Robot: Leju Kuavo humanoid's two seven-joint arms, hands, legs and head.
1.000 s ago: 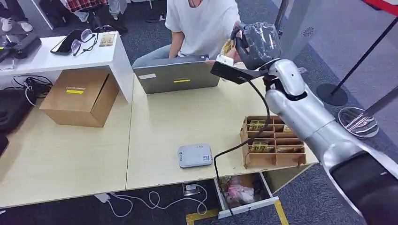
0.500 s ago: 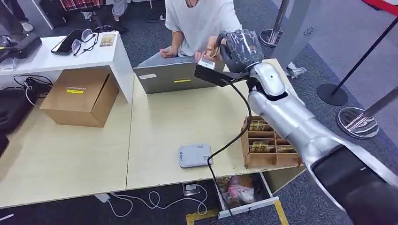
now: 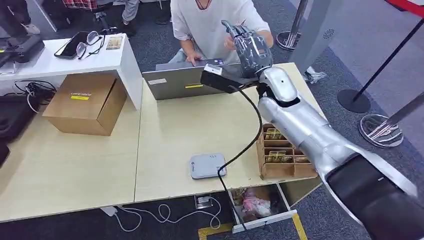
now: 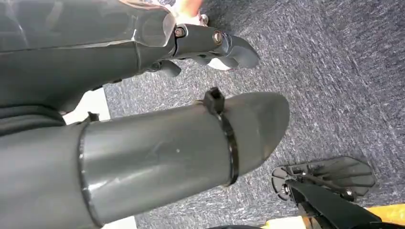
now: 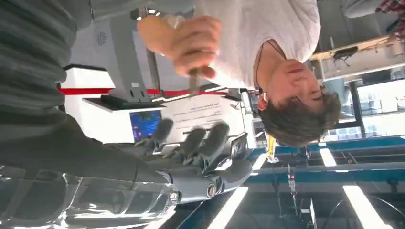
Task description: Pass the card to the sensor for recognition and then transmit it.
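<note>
- Whereas a moment ago it gripped the card, the right hand [image 3: 248, 46] now spreads empty before the person's hand [image 5: 188, 45].
- Handover appears complete; the person's hand seems to hold a thin object, identity uncertain.
- Left hand [image 4: 210, 45]: open, nothing visibly held.

No lettering reads clearly. Cardboard box [image 3: 85, 103] left of the laptop [image 3: 188, 80]: yellow label on top, print too small to read. Laptop lid: yellow sticker and a white one, both illegible. Grey sensor [image 3: 207, 165] in front of the laptop: small dark marks, possibly a logo and a code.
</note>
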